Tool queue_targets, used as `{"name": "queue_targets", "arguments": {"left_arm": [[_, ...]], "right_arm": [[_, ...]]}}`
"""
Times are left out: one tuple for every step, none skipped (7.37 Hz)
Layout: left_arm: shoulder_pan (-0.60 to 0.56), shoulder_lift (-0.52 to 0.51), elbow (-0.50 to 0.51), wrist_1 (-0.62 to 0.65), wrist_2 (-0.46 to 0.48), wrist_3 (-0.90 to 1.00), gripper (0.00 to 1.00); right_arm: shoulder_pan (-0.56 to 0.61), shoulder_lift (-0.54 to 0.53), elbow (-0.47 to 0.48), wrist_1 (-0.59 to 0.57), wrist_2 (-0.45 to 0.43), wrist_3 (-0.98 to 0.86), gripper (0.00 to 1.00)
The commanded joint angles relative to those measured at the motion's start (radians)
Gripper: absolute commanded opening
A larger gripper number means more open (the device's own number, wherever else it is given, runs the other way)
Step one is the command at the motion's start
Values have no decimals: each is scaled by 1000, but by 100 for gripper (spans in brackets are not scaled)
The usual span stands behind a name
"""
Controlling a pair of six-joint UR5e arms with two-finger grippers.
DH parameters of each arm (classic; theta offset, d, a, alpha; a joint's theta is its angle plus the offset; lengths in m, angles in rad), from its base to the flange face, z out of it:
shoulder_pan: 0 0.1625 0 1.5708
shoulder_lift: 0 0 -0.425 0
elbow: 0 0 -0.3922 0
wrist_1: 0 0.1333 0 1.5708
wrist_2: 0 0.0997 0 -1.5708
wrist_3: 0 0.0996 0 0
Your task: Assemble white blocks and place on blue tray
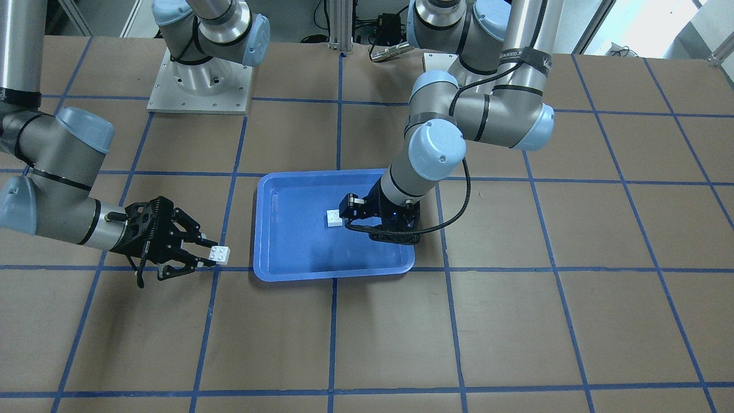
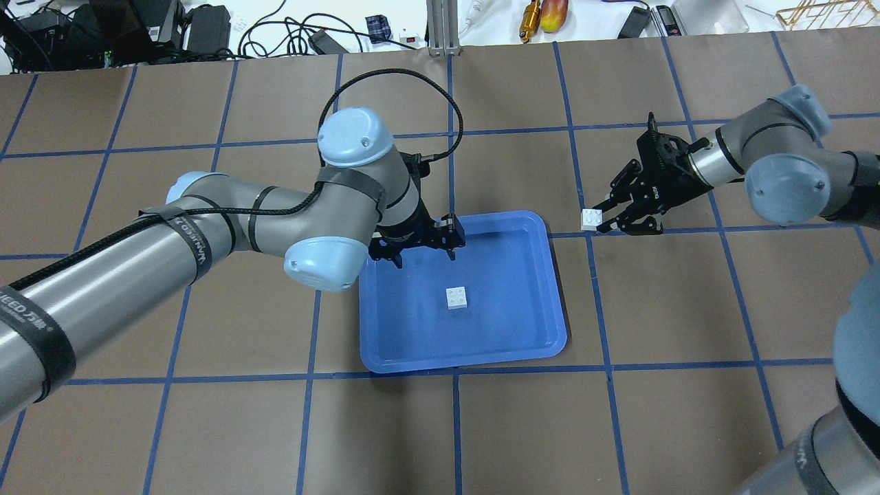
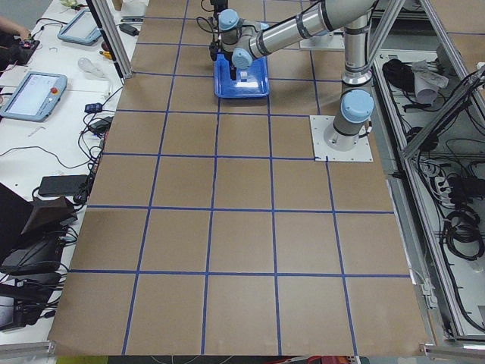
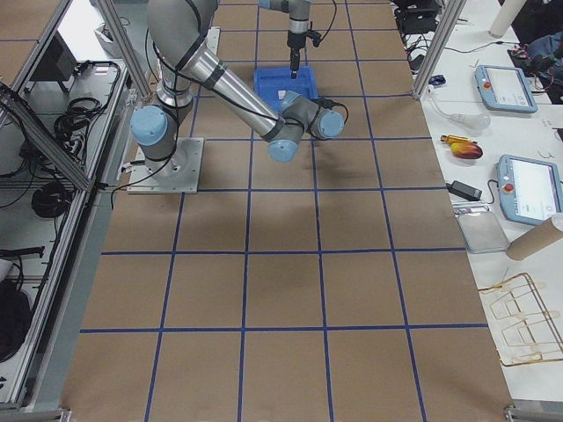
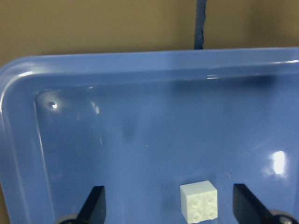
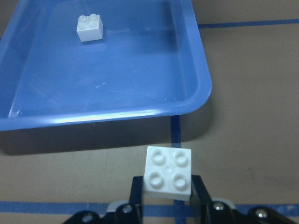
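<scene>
white block one (image 2: 457, 298) lies studs up on the floor of the blue tray (image 2: 543, 344), roughly in its middle and clear of every rim. my left gripper (image 5: 169, 211) hangs over the tray with its jaws spread wide. on the left wrist camera i see both black fingertips (image 5: 96, 205) at the bottom edge. the block sits between them, nearer the fingertip on that view's right, and touches neither. from the overhead camera the gripper looks offset toward the tray's far rim, so i read it as above the block rather than down around it.

white block two (image 2: 591, 219) is pinched in my right gripper (image 2: 603, 220), the jaws pressed on its sides and its four studs facing the wrist camera. that block is outside the tray, just beside the tray's far corner on the robot's right. it is over the brown table (image 2: 687, 309), close to a blue tape line (image 2: 722, 229). on the right wrist camera it looks turned a little askew to the tray's rim. i cannot tell whether its underside touches the table. the two blocks are well apart and not joined, with the tray's rim between them.
</scene>
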Motion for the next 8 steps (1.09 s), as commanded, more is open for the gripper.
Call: {"name": "queue_targets", "arguments": {"left_arm": [[77, 13, -122, 153, -127, 85, 51], [71, 15, -131, 160, -179, 70, 22], [65, 7, -131, 159, -184, 23, 3], [51, -3, -133, 160, -185, -25, 0], [35, -8, -131, 165, -187, -57, 0], [34, -23, -131, 177, -188, -80, 0], [26, -24, -131, 183, -188, -105, 0], [25, -24, -134, 180, -188, -114, 0]], "right_arm": [[88, -52, 30, 18, -20, 40, 0], [134, -81, 63, 17, -17, 95, 0], [183, -113, 114, 0, -12, 116, 0], [198, -124, 143, -6, -8, 152, 0], [208, -123, 157, -44, -3, 152, 0], [235, -120, 172, -81, 1, 158, 0], [272, -111, 175, -144, 3, 219, 0], [296, -99, 177, -201, 1, 263, 0]]}}
